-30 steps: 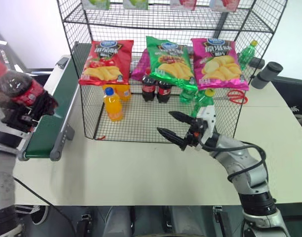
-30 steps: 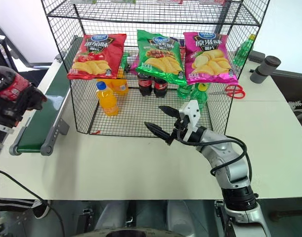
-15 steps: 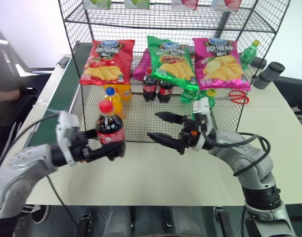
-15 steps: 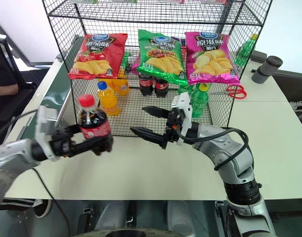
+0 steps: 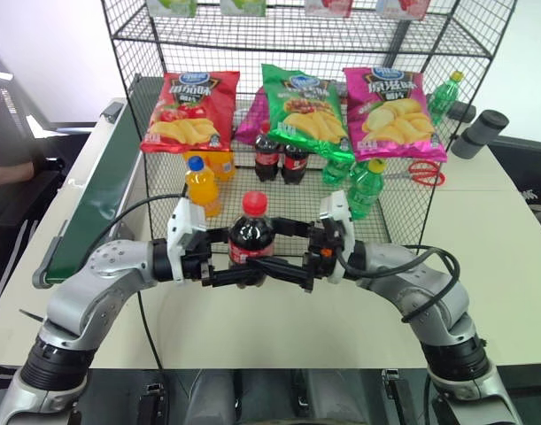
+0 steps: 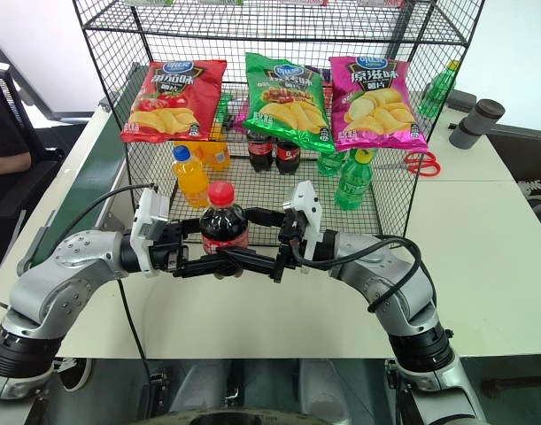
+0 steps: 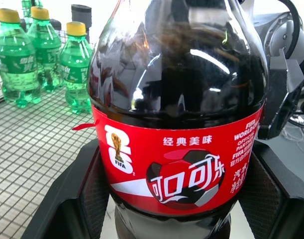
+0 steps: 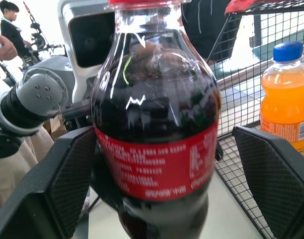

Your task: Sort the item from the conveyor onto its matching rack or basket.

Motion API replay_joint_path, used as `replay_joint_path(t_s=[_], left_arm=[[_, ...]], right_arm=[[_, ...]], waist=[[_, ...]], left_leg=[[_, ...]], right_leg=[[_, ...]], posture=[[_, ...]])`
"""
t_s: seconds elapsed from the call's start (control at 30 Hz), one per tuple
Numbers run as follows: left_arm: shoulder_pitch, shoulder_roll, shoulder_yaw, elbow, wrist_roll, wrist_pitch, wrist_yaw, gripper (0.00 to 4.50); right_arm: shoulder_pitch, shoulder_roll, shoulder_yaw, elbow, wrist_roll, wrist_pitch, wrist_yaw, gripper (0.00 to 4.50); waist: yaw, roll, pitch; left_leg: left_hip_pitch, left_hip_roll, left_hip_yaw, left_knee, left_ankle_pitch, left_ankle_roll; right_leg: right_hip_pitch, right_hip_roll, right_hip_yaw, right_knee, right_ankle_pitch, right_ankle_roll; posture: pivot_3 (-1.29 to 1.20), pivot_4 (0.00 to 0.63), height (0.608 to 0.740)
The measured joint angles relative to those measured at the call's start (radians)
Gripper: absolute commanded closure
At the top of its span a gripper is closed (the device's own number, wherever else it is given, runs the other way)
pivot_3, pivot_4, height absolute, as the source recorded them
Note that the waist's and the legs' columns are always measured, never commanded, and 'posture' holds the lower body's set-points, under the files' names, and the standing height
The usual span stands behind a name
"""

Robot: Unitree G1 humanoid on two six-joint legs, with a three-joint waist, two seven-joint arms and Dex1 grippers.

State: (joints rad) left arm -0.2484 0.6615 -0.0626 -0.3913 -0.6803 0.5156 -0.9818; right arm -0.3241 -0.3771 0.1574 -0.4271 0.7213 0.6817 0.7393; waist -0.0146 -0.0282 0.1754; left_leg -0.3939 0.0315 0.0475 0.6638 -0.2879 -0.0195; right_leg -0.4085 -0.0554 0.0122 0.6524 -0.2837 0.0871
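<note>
Left wrist view is showing the left gripper [image 5: 243,270] pinching the cola bottle [image 5: 251,237] by its lower body, upright above the table near the rack's front edge. Facing it, the right gripper [image 5: 274,252] is standing spread, one finger [image 8: 67,179] on each side of the bottle. Behind, the rack [image 5: 403,212] is sitting at the table's far edge, the conveyor [image 5: 97,208] along its left edge.

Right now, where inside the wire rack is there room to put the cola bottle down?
Free mesh floor lies at the front of the rack, right of the orange soda bottle. It is crowded at the back: two cola bottles and green bottles.
</note>
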Motion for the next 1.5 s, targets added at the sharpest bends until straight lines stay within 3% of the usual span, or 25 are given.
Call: replay_joint_path(t_s=[0.23, 0.33, 0.37, 0.5, 0.6, 0.8, 1.1, 1.3, 1.5], left_arm=[[-0.022, -0.043, -0.022, 0.01, 0.044, -0.012, -0.013, 1.5], [-0.022, -0.047, -0.023, 0.013, 0.047, -0.011, -0.015, 1.5], [-0.022, -0.049, -0.023, 0.015, 0.045, -0.005, -0.014, 1.5], [-0.022, -0.054, -0.023, 0.017, 0.042, 0.009, -0.012, 1.5], [-0.022, -0.055, -0.016, 0.017, 0.021, 0.047, -0.007, 0.03], [-0.015, -0.049, 0.002, 0.015, 0.041, 0.016, 0.0, 0.03], [0.169, -0.013, 0.122, 0.012, 0.127, -0.106, 0.057, 0.03], [0.287, -0.057, 0.243, 0.018, 0.139, -0.152, 0.157, 0.03], [0.315, -0.132, 0.258, 0.028, 0.169, -0.204, 0.236, 0.03]], right_arm=[[0.003, 0.027, 0.001, 0.001, 0.014, 0.019, -0.009, 0.0], [0.001, 0.029, -0.002, 0.002, 0.02, 0.033, -0.014, 1.29], [0.001, 0.029, -0.002, 0.002, 0.02, 0.035, -0.014, 1.43], [-0.002, 0.028, -0.005, 0.002, 0.02, 0.047, -0.015, 1.43], [-0.002, 0.03, -0.005, 0.002, 0.021, 0.052, -0.02, 1.43], [-0.012, 0.05, -0.006, 0.015, 0.015, 0.052, -0.048, 1.43], [-0.043, 0.117, -0.046, 0.151, -0.136, -0.108, -0.144, 1.43], [-0.045, 0.174, -0.055, 0.373, -0.347, -0.401, -0.211, 1.43], [-0.076, 0.264, -0.055, 0.666, -0.514, -0.671, -0.302, 1.43]], waist=[[0.001, 0.0, 0.0], [-0.001, 0.0, 0.0], [0.0, 0.0, 0.0], [0.0, 0.0, 0.0], [0.0, 0.0, 0.0], [0.0, 0.0, 0.0], [-0.001, 0.0, 0.0], [-0.003, 0.0, 0.0], [-0.008, 0.0, 0.0]], left_leg=[[0.0, 0.0, 0.0, 0.0, 0.0, 0.0], [0.0, 0.0, 0.0, 0.0, 0.0, 0.0], [0.0, 0.0, 0.0, 0.0, 0.0, 0.0], [0.0, 0.0, 0.0, 0.0, 0.0, 0.0], [0.0, 0.0, 0.0, 0.0, 0.0, 0.0], [0.0, 0.0, 0.0, 0.001, 0.0, 0.0], [0.001, 0.001, 0.0, 0.001, 0.0, 0.0], [0.001, 0.0, 0.001, 0.0, 0.0, 0.0], [0.001, 0.001, 0.001, 0.0, 0.0, 0.0]], right_leg=[[0.0, 0.001, 0.0, 0.0, 0.0, 0.0], [0.0, 0.001, 0.0, 0.001, 0.0, 0.0], [0.0, 0.001, 0.0, 0.001, 0.0, 0.0], [0.0, 0.001, 0.0, 0.001, 0.0, 0.0], [0.0, 0.001, 0.0, 0.001, 0.0, 0.0], [0.0, 0.001, 0.0, 0.002, 0.0, 0.0], [0.0, 0.0, 0.001, 0.002, 0.0, 0.0], [0.0, -0.001, 0.001, 0.002, 0.0, 0.0], [-0.001, -0.001, 0.001, 0.003, 0.0, 0.0]], posture=[[0.0, 0.15, 0.74], [0.0, 0.15, 0.74], [0.0, 0.15, 0.74], [0.0, 0.15, 0.74], [0.0, 0.15, 0.74], [0.0, 0.15, 0.74], [0.0, 0.15, 0.74], [0.0, 0.15, 0.74], [0.0, 0.15, 0.74]])
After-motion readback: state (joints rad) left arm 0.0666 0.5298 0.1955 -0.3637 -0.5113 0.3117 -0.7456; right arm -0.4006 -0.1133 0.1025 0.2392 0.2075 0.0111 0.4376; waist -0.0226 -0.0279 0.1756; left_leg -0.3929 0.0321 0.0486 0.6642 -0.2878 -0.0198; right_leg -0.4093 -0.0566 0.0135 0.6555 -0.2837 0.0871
